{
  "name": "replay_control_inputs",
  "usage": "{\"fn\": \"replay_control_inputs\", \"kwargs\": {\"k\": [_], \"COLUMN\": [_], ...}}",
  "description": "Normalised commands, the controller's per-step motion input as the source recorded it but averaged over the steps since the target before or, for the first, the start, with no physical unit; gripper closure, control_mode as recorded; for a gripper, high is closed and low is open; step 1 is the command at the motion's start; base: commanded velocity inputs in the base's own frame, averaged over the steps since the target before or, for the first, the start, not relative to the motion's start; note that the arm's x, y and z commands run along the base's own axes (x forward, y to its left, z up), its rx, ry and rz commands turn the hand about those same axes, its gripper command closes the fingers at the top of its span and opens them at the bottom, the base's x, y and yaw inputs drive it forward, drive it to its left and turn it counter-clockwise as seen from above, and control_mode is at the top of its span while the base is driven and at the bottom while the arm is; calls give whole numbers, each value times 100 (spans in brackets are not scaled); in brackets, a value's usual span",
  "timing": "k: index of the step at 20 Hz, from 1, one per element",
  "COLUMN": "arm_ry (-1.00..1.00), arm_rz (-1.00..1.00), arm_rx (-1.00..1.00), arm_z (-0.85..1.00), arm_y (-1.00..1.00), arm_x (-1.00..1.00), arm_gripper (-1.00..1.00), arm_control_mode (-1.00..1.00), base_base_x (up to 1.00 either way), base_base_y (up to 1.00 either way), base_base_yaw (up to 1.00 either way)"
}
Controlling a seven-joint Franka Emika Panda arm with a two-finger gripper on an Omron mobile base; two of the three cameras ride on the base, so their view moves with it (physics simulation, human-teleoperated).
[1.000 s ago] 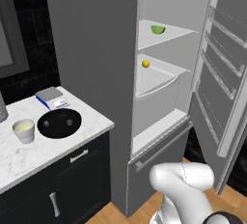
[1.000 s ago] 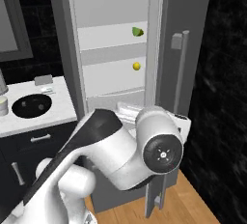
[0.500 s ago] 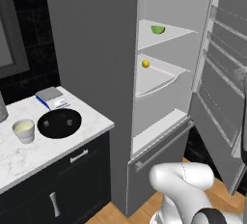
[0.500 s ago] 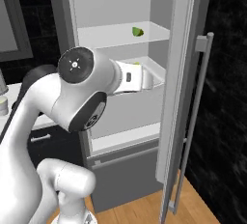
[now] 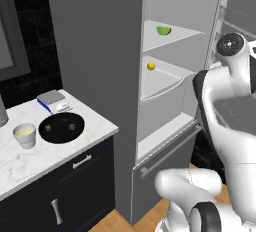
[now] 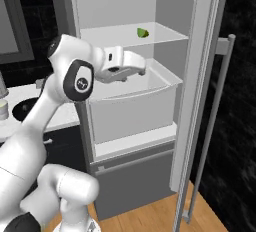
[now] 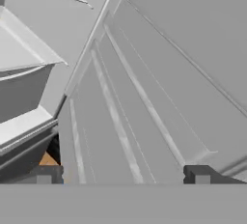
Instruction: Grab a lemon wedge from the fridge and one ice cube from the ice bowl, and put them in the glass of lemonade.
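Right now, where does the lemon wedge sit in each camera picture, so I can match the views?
Left base view: the lemon wedge lies on the fridge's top shelf, upper right of centre.
Right base view: the wedge lies on that same shelf, above centre.
Hand view: I can't find it there.
Shared landmark: the open fridge's top shelf.

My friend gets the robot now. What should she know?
Gripper: open, holding nothing, up by the open fridge door.
Lemon wedge: on the top fridge shelf, a yellow ball one shelf down.
Ice bowl and glass of lemonade: side by side on the counter.
Done: fridge opened.
Left: fetch the wedge, then one ice cube, both into the glass.
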Motion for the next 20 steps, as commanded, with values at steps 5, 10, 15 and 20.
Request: {"fn": "replay_control_inputs", "kwargs": {"k": [5,10,15,20], "arm_ry": [19,13,5,0], "arm_rz": [-28,-17,-5,0], "arm_rx": [-13,0,-1,-3], "arm_z": [0,-15,-30,-11], "arm_y": [-72,-50,-17,-9], "arm_x": [65,26,20,38], "arm_gripper": [-100,-100,-100,-100], "arm_control_mode": [-100,-100,-100,-100], "base_base_x": [0,0,0,0], "base_base_y": [0,0,0,0], "base_base_yaw": [0,0,0,0]}}
